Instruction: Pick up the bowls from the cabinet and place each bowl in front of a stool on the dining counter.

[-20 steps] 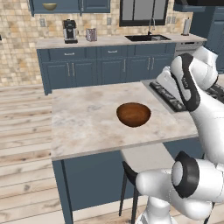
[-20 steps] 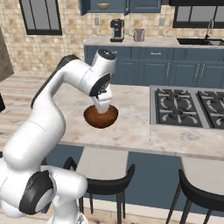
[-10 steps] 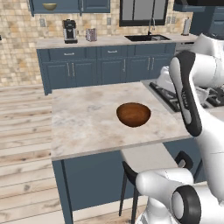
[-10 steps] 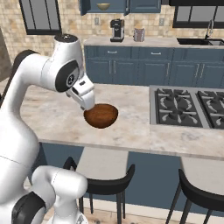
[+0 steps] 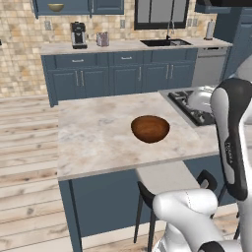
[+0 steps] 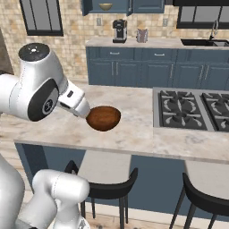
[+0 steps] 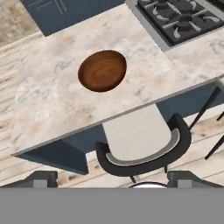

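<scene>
The reddish-brown bowl (image 7: 103, 70) sits on the dining counter (image 7: 48, 100) before a stool (image 7: 144, 148). Gripper (image 7: 107, 178) fingers apart, empty. Olive bowl (image 5: 55, 7) remains in the cabinet (image 5: 74, 6); a swinging arm could knock the placed bowl.

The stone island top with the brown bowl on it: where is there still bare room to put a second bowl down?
The dining counter is bare left of the reddish-brown bowl, out to its far end, and behind the bowl. A narrower strip lies between the bowl and the gas cooktop, and in front of the cooktop above the second stool. The cooktop side is crowded.

Open table (image 7: 57, 94) top is left all around the brown bowl (image 7: 103, 70). Passage is bounded only by the cooktop (image 7: 181, 19) on one side, and the stool (image 7: 144, 146) is tucked below the edge
</scene>
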